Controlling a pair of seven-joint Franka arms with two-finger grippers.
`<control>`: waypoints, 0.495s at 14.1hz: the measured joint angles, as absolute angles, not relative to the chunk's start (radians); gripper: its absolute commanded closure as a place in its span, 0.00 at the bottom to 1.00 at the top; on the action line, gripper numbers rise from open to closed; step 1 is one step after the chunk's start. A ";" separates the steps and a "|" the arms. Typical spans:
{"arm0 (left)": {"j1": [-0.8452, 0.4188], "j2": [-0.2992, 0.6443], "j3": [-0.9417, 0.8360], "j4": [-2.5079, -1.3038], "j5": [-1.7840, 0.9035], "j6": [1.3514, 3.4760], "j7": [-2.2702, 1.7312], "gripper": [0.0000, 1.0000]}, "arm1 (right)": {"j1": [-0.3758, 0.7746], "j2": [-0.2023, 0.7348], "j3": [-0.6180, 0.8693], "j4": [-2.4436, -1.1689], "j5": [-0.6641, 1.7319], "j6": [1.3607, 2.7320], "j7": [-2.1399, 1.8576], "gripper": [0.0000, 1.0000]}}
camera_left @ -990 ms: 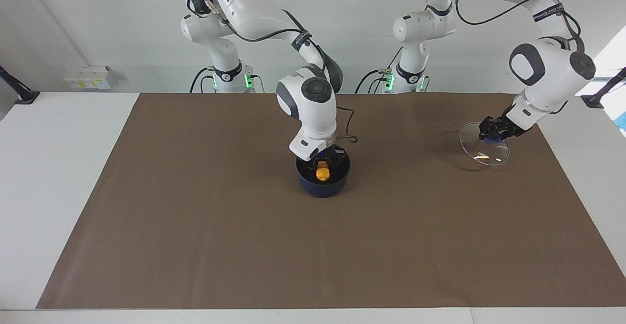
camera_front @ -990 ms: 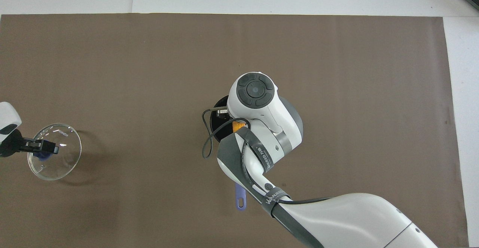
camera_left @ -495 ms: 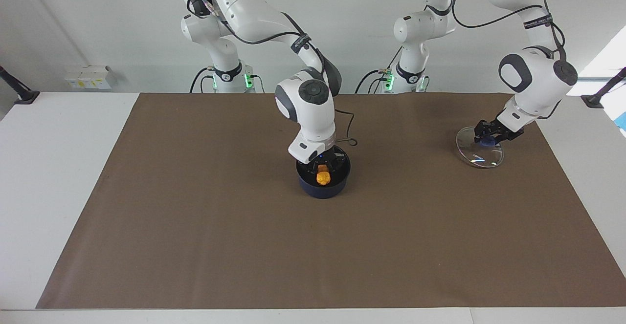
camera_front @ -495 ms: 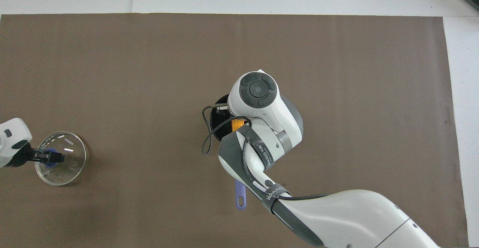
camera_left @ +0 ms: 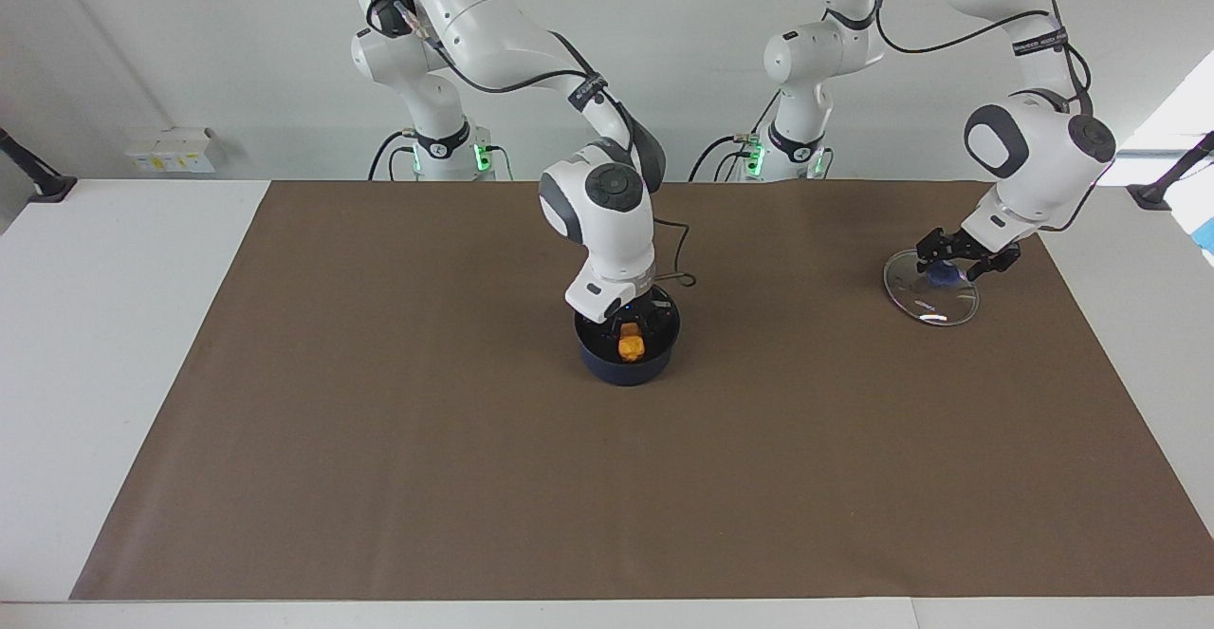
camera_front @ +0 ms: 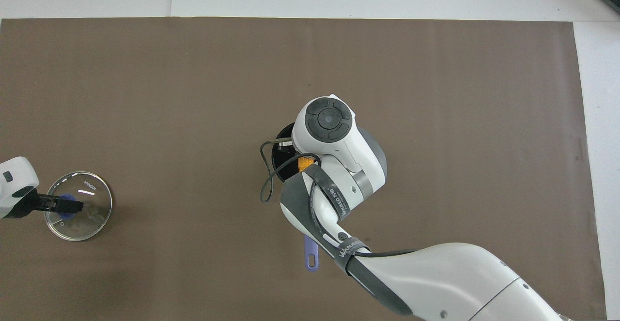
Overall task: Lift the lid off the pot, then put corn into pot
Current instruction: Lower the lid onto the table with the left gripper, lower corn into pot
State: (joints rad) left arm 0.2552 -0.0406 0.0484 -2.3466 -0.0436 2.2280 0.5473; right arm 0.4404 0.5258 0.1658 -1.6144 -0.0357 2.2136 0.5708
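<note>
The dark blue pot (camera_left: 626,369) stands mid-mat, its handle (camera_front: 311,258) pointing toward the robots. My right gripper (camera_left: 630,333) reaches down into the pot and is shut on the yellow-orange corn (camera_left: 631,348), which hangs inside the rim. From overhead the right arm hides most of the pot; only a sliver of corn (camera_front: 304,163) shows. The clear glass lid (camera_left: 934,301) lies flat on the mat toward the left arm's end of the table. My left gripper (camera_left: 956,267) sits over the lid's blue knob (camera_left: 944,275), fingers spread open on either side of it.
A brown mat (camera_left: 379,477) covers most of the white table. The right arm's black cable (camera_front: 265,185) loops down beside the pot. Small white boxes (camera_left: 171,150) sit at the table's edge near the right arm's base.
The left arm has lowered the tilted lid flat onto the mat and its fingers have spread off the knob. The right gripper holds the corn in the pot, barely shifted.
</note>
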 measured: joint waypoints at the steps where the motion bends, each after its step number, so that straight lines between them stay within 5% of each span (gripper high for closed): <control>1: 0.255 -0.041 0.046 -2.329 -0.044 2.223 0.547 0.00 | 0.440 0.526 0.166 -1.616 -0.036 2.214 0.571 0.00; 7: 0.195 -0.043 0.028 -2.149 -0.044 2.084 0.450 0.00 | 0.435 0.485 0.157 -1.600 -0.036 2.192 0.571 0.00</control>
State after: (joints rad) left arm 0.1946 -0.0427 0.0277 -2.1492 -0.0436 2.0844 0.4503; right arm 0.4351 0.4852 0.1569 -1.6004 -0.0358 2.1921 0.5709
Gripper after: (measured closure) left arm 0.000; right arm 0.000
